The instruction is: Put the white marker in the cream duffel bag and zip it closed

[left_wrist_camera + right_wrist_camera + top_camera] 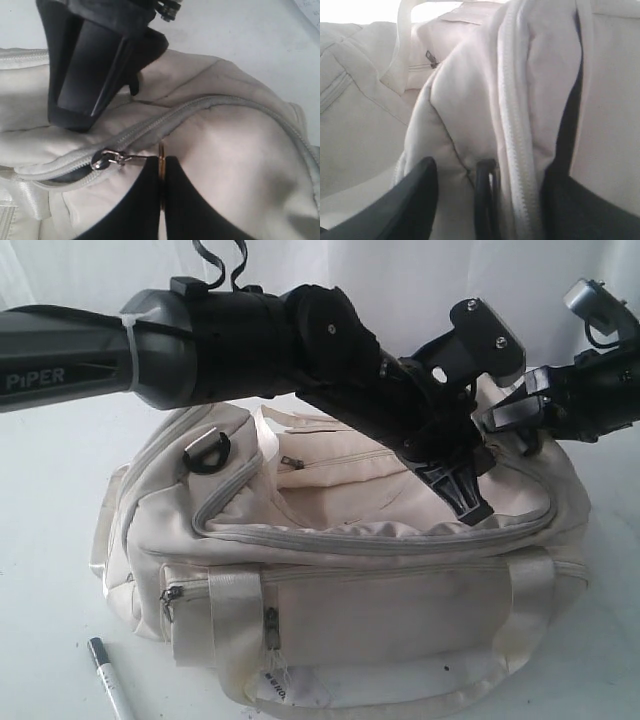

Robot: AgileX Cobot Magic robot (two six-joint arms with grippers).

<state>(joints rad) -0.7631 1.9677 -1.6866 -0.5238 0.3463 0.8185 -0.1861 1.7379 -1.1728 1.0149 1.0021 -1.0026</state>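
Note:
The cream duffel bag (340, 570) fills the middle of the table. On the table by its front left corner, outside the bag, lies the white marker (106, 678). My left gripper (468, 498) reaches across to the bag's right end. In the left wrist view the left gripper (161, 160) is shut on the thin metal ring of the zipper pull, whose slider (105, 160) has a dark gap beside it. My right gripper (508, 418) is at the bag's right end. In its wrist view the right gripper (490, 200) stands open around bag fabric and a black loop (485, 197).
A white backdrop stands behind the bag. Cream webbing handles (235, 625) hang down the front over a zipped side pocket (350, 570). A black plastic ring (207, 453) sits on the top left. The two grippers are close together over the right end.

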